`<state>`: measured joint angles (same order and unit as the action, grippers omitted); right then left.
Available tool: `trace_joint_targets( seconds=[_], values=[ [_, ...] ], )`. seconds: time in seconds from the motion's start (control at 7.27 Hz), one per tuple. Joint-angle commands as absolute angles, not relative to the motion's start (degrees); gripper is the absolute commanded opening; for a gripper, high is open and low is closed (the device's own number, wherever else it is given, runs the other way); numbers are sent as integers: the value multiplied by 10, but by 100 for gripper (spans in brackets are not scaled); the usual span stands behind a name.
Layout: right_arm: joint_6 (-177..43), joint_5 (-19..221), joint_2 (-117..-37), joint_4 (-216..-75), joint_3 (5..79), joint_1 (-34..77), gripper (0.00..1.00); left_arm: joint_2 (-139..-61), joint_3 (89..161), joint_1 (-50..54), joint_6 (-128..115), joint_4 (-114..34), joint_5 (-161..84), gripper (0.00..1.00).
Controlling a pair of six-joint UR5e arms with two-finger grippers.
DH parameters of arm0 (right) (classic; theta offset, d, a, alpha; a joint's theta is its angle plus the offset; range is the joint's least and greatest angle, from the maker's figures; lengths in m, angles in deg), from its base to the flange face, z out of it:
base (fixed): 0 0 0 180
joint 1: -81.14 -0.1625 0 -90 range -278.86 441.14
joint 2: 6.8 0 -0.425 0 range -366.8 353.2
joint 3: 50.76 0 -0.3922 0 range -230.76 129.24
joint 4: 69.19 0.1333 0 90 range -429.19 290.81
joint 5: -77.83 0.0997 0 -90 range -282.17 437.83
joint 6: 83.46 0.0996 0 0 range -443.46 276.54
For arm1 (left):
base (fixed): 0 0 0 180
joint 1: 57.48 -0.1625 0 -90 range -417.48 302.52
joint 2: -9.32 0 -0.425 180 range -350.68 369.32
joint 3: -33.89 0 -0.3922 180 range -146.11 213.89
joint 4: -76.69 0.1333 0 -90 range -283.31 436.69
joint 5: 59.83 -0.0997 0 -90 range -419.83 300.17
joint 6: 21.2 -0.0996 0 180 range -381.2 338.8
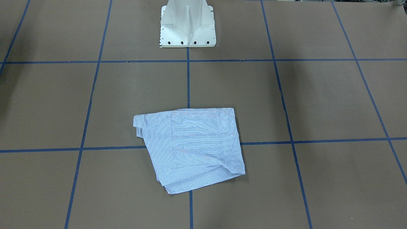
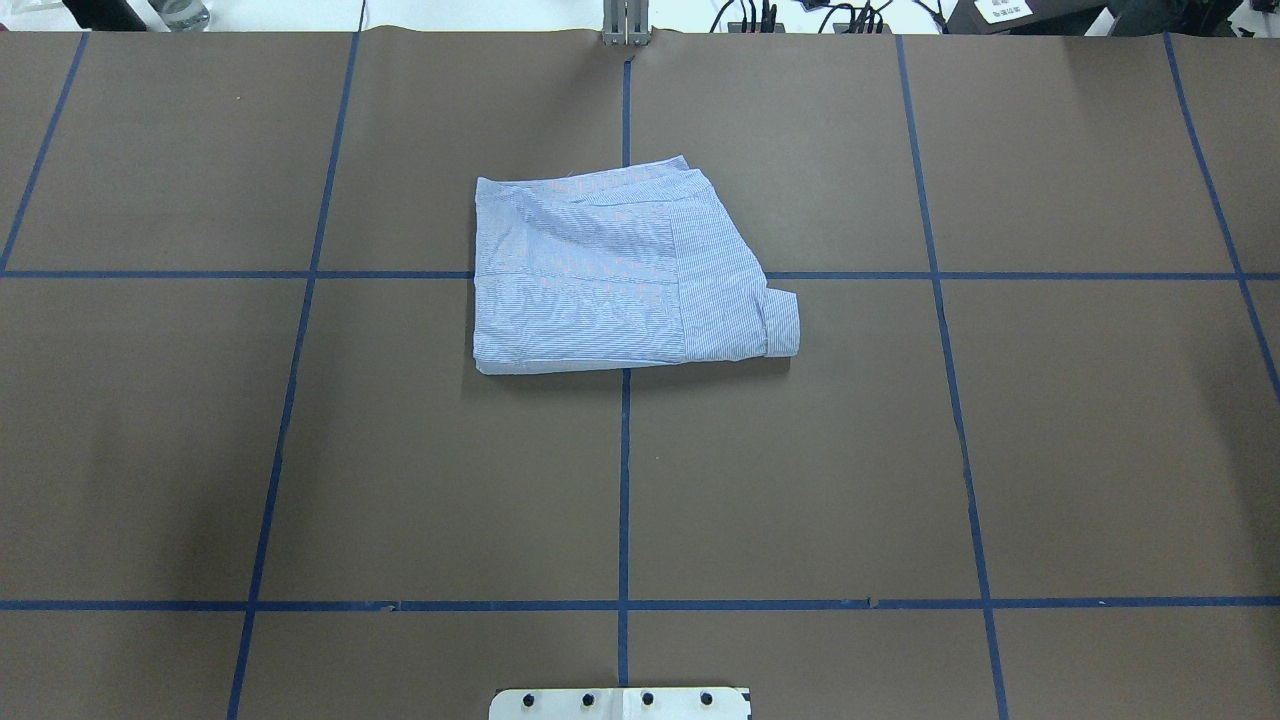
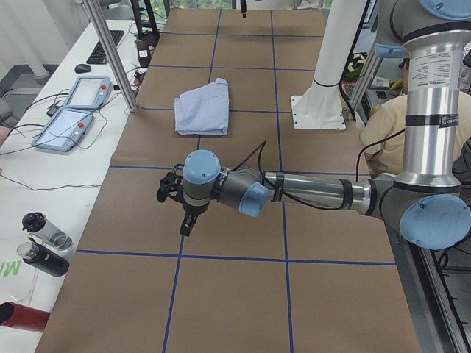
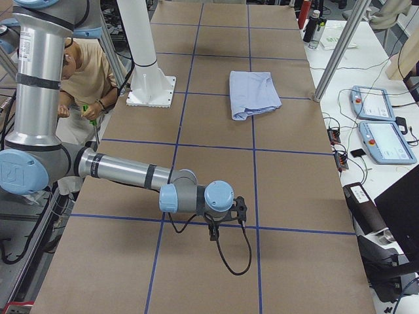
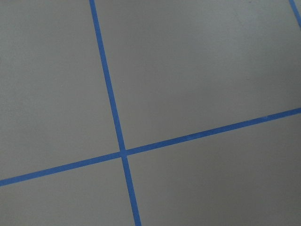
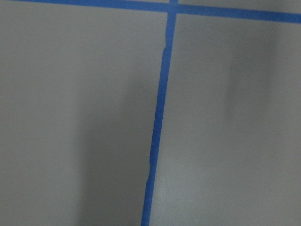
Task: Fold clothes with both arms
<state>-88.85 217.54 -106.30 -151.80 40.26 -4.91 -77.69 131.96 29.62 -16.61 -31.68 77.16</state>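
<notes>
The clothes, one light blue striped shirt (image 1: 190, 149), lie folded into a rough rectangle on the brown table near its middle, also seen in the overhead view (image 2: 620, 275) and both side views (image 3: 202, 110) (image 4: 253, 93). A cuff sticks out at one corner (image 2: 783, 325). Neither arm touches it. My left gripper (image 3: 175, 197) hovers over bare table far from the shirt, towards the table's left end. My right gripper (image 4: 229, 219) hangs over the table's right end. Whether either is open or shut I cannot tell. Both wrist views show only brown table and blue tape.
The white pedestal base (image 1: 187, 25) stands at the robot's edge. Blue tape lines (image 2: 624, 470) grid the table. Two teach pendants (image 3: 73, 110), bottles (image 3: 40, 246) and a metal post (image 3: 110, 55) sit beyond the far side. A seated person (image 4: 88, 75) is behind the robot.
</notes>
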Motion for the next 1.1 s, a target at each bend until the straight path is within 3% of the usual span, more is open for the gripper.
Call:
trace_joint_targets(
  seconds=[0.0, 0.69, 0.96],
  values=[
    [-902, 2128, -1059, -1647, 497, -58, 100, -769, 1351, 299, -165, -315, 771, 100],
    [-935, 2128, -1063, -1649, 500, -82, 100, -743, 1365, 300, -160, -313, 771, 100],
    [-922, 2131, -1052, -1650, 493, -82, 100, -703, 1427, 318, -161, -319, 767, 100]
  ],
)
